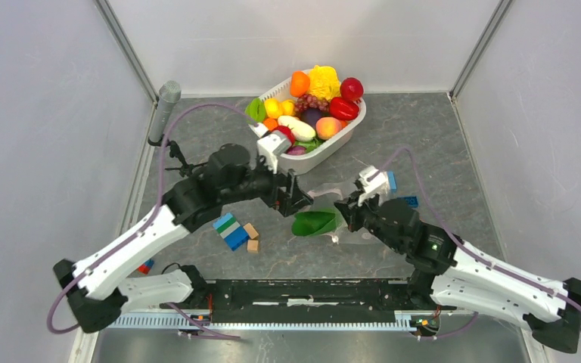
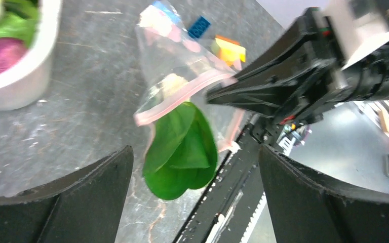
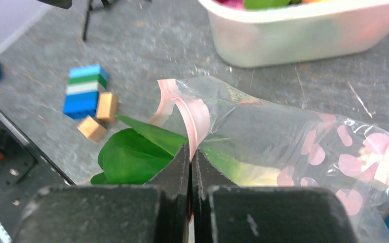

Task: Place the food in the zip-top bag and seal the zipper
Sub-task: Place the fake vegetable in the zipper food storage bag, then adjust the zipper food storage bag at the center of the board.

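Grey table (image 1: 439,151): basket (image 1: 324,156), blocks (image 1: 231,229), zip-top bag (image 3: 294,136)

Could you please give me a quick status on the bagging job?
Left pincer open over green leaf. Right pincer shut on zipper, holding bag mouth. Leaf half out of bag, blocking the seal.

A green leaf (image 1: 314,223) is seen between the left gripper (image 1: 296,203) and the right gripper (image 1: 343,209), against a clear bag (image 1: 355,236); a filled basket (image 1: 325,155) is set behind them.

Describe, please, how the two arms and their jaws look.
The left arm and right arm have white shells with black joints and bases. A lilac cable loops along each. A white block sits at each wrist, and the jaws are matte black.
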{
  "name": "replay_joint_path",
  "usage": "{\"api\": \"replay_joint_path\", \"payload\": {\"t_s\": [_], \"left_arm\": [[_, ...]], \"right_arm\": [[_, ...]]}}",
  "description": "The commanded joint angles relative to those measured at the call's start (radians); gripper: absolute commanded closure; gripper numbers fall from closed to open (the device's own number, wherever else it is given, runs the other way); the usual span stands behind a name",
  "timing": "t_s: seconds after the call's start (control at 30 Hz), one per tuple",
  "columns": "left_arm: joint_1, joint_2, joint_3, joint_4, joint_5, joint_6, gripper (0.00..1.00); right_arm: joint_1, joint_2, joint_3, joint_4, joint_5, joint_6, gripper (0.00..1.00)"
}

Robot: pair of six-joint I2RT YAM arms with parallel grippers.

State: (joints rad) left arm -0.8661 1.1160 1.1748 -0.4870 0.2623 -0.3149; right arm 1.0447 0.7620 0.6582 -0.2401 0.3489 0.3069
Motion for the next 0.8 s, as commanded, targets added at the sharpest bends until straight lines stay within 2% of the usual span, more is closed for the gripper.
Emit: {"api": "replay_joint_path", "payload": {"t_s": [0.0, 0.07, 0.13, 0.2, 0.27, 0.4, 0.57, 0.67, 0.77], "left_arm": [[-0.002, -0.153, -0.079, 0.027, -0.209, 0.004, 0.00], [-0.002, -0.210, -0.124, 0.042, -0.300, -0.004, 0.00], [-0.001, -0.226, -0.154, 0.057, -0.332, -0.016, 0.00], [-0.001, -0.215, -0.176, 0.097, -0.326, -0.055, 0.00], [0.000, -0.190, -0.198, 0.187, -0.283, -0.107, 0.00], [0.000, -0.115, -0.214, 0.322, -0.169, -0.153, 0.00], [-0.001, -0.015, -0.236, 0.352, -0.102, -0.161, 0.15], [0.000, -0.057, -0.320, 0.432, -0.041, -0.201, 0.16], [-0.001, -0.135, -0.392, 0.476, -0.026, -0.208, 0.12]], "right_arm": [[-0.001, -0.197, -0.062, 0.313, 0.016, -0.018, 1.00], [-0.001, -0.292, -0.132, 0.399, 0.048, -0.035, 1.00], [-0.001, -0.361, -0.206, 0.483, 0.030, -0.040, 1.00], [-0.002, -0.346, -0.193, 0.414, 0.056, -0.003, 1.00], [0.000, -0.319, -0.177, 0.330, 0.067, 0.030, 1.00], [0.000, -0.347, -0.265, 0.398, 0.040, 0.089, 1.00], [-0.001, -0.316, -0.243, 0.371, 0.028, 0.095, 1.00], [0.000, -0.270, -0.197, 0.296, 0.047, 0.097, 1.00], [0.000, -0.243, -0.177, 0.263, 0.055, 0.096, 1.00]]}}
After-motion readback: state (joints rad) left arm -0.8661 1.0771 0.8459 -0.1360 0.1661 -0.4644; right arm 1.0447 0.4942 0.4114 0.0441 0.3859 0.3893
